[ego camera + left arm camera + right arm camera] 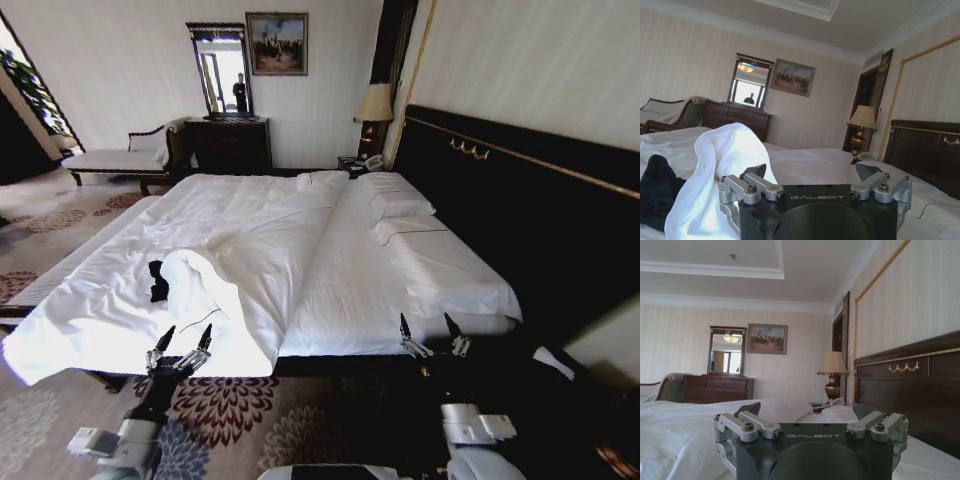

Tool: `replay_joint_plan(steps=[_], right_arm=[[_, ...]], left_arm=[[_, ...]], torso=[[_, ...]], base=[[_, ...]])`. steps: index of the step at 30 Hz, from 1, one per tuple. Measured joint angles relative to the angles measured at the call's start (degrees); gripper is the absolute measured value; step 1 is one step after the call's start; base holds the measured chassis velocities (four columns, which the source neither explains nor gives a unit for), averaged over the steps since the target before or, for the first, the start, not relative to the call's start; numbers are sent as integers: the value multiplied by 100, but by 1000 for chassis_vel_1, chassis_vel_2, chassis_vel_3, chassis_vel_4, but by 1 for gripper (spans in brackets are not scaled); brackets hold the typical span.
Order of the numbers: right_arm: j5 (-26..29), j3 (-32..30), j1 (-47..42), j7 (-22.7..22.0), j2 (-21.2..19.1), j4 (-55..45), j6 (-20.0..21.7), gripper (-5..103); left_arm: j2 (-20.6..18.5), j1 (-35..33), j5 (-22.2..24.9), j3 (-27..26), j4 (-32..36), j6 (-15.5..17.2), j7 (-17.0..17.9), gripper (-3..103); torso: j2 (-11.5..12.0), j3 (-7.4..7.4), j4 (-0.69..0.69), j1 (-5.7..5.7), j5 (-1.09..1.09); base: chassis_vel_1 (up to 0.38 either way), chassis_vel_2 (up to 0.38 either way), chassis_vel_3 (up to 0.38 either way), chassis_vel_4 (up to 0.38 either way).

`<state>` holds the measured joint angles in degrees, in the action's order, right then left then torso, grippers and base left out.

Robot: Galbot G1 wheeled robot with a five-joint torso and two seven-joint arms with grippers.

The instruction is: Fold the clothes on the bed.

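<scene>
Clothes [158, 281] lie on bed [420, 265] beyond open left tool [183, 341].

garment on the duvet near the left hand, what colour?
Black. The clothes lie bunched beside a raised duvet fold; clearest in the head view.

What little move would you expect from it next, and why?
Probably the open left gripper reaching forward toward the black T-shirt: it hangs at the bed's near edge, with the shirt bunched beside a duvet fold just beyond.
</scene>
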<state>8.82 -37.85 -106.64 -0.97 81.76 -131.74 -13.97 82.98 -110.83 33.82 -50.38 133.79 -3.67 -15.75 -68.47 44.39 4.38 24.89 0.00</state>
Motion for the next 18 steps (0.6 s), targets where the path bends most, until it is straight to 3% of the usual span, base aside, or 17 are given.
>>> replay_joint_plan(steps=[18], right_arm=[[-47,32,-9,26,-6,32,-59,100]], left_arm=[[42,-75,-35,-20,-5,-95,-5,100]], torso=[[0,0,0,-2,1]], base=[[-17,57,17,-58]])
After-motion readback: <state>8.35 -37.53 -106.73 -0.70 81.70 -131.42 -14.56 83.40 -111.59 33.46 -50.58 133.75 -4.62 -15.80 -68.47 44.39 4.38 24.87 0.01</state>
